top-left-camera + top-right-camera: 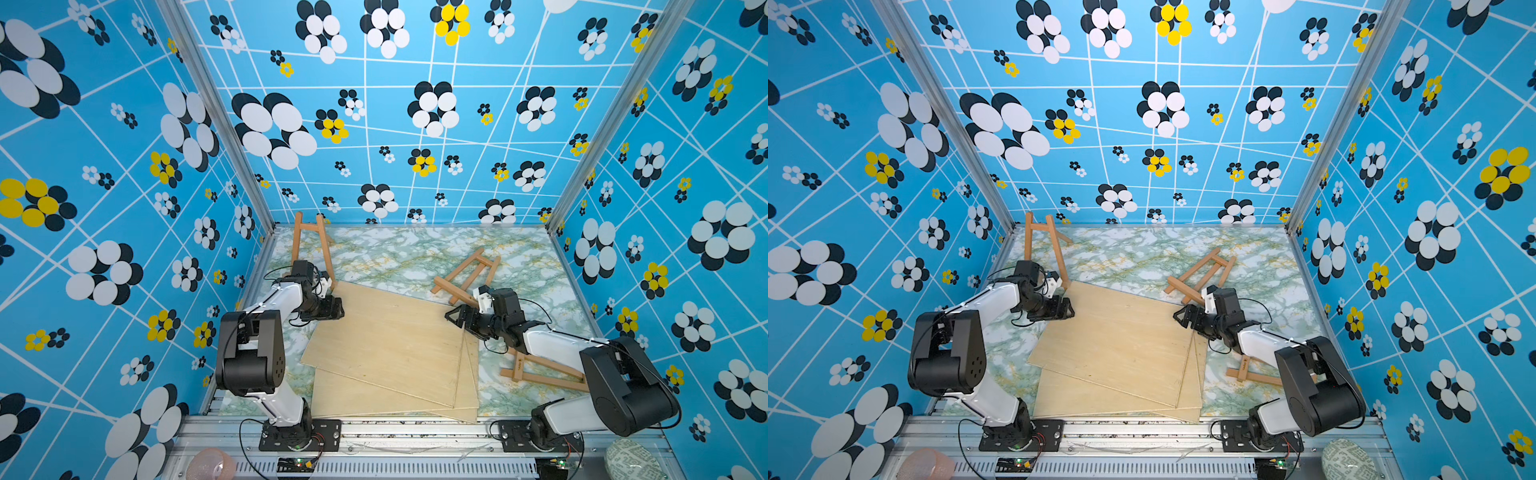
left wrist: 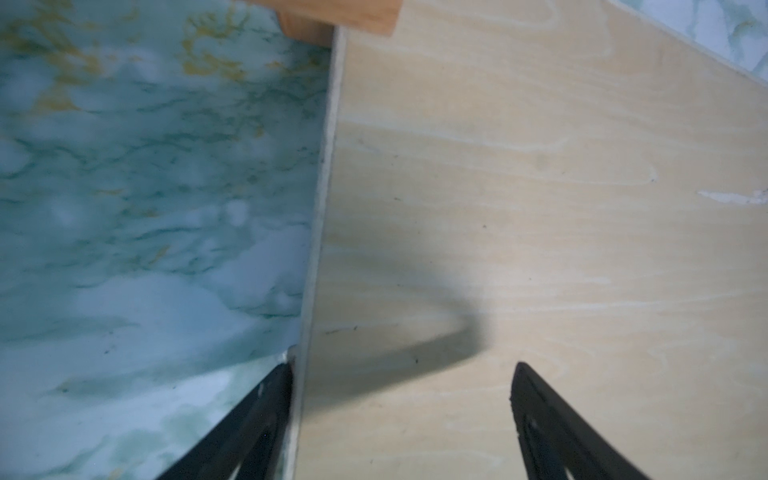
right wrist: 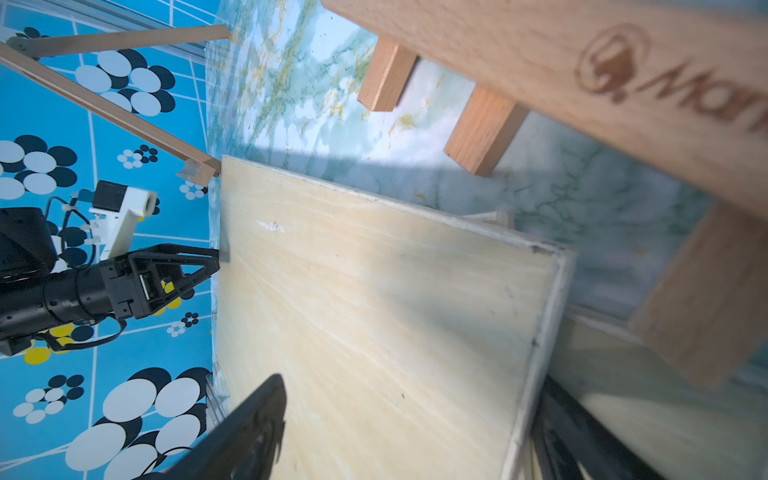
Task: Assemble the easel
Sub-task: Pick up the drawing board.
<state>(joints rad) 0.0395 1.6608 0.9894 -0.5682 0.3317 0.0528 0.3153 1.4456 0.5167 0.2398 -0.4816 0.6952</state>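
Three plywood boards lie stacked mid-table; the top board [image 1: 386,336] [image 1: 1117,336] sits askew. My left gripper [image 1: 336,309] [image 1: 1069,309] [image 2: 404,368] is open at its left edge, one finger beside the edge, the other over the board [image 2: 519,208]. My right gripper [image 1: 453,318] [image 1: 1181,316] [image 3: 413,382] is open at the board's right corner, straddling its edge [image 3: 540,332]. One wooden easel [image 1: 309,245] [image 1: 1042,241] stands at the back left. A second easel [image 1: 467,276] [image 1: 1202,272] [image 3: 582,83] lies flat behind the right gripper. A third easel [image 1: 540,372] [image 1: 1252,374] lies partly under the right arm.
The lower boards [image 1: 374,399] reach the front rail [image 1: 415,432]. Patterned blue walls close in the left, back and right sides. A pink object [image 1: 210,465] and a patterned round object [image 1: 627,459] sit beyond the front rail. The standing easel's foot [image 2: 332,16] touches the top board's corner.
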